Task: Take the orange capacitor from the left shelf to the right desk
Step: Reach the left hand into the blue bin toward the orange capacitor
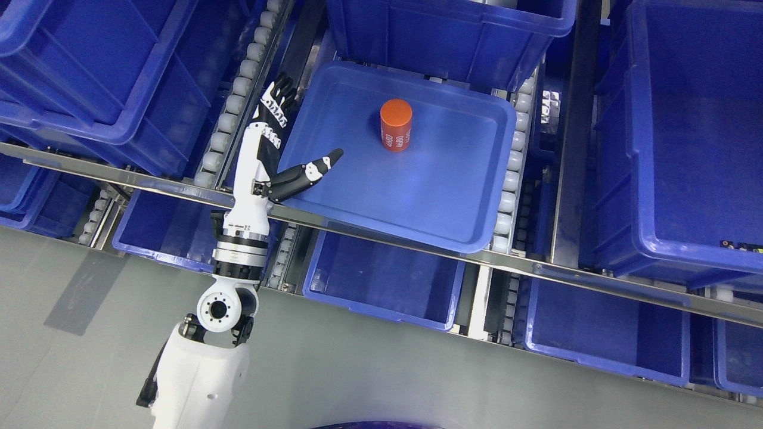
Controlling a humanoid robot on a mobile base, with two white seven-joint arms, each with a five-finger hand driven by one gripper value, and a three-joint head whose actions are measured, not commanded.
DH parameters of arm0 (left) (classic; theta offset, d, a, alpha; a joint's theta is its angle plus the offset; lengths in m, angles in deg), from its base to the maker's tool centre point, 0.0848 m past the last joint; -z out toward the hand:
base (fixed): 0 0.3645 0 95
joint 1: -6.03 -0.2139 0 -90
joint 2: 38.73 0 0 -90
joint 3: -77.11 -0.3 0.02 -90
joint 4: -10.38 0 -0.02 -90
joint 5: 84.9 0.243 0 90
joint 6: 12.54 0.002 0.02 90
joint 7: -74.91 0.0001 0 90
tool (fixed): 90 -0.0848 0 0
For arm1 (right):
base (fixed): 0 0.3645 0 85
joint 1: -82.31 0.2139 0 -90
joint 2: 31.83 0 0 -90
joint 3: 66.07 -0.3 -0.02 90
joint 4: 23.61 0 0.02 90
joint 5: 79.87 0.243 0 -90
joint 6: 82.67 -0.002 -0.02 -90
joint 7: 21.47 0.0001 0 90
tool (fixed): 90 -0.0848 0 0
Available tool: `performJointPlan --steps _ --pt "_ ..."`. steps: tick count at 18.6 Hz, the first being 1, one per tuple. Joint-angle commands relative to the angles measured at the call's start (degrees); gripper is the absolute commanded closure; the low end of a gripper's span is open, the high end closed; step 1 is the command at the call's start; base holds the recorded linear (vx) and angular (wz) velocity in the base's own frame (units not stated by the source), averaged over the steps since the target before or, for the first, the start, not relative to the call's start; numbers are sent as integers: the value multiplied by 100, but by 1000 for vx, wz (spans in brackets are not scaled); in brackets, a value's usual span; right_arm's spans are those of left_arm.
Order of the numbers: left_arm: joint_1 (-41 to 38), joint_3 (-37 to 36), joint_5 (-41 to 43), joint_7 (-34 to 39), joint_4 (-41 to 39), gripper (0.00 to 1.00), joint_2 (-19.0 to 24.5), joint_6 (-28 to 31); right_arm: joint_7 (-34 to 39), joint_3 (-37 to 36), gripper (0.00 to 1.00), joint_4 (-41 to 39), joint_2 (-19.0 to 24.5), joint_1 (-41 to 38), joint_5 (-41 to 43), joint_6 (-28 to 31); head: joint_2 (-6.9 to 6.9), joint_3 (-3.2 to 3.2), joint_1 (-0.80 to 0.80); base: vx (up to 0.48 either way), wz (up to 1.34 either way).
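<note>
My left hand [271,140] hung over the left edge of the shallow blue tray [441,202] on the shelf, fingers [280,95] stretched out, thumb splayed, holding nothing. The orange capacitor [396,124] stood upright in the tray, well apart to their right.

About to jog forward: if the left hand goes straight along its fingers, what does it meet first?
Likely the bin behind the tray, not the capacitor, which sits right of the left hand. Depth is unclear.
</note>
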Motion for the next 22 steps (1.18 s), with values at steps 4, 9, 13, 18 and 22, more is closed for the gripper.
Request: performJointPlan --steps 4,9,13,18,22 --pt "18 -227 9 -3 18 0 63 140 0 -62 0 -193 -100 9 -26 -3 0 0 0 0 0" --pt "580 -254 97 -47 597 0 63 272 0 -62 0 -193 -100 9 -18 -3 0 0 0 0 0" --pt "889 -727 185 -47 1063 0 63 456 -8 -62 0 -193 -100 9 -26 -3 0 0 0 0 0" --pt "1520 -1132 185 -47 1739 2 63 474 0 -62 0 -193 -100 9 -26 -3 0 0 0 0 0" --pt "1680 -1387 185 -55 1925 6 63 492 0 -62 0 -193 -100 9 -26 -3 0 0 0 0 0"
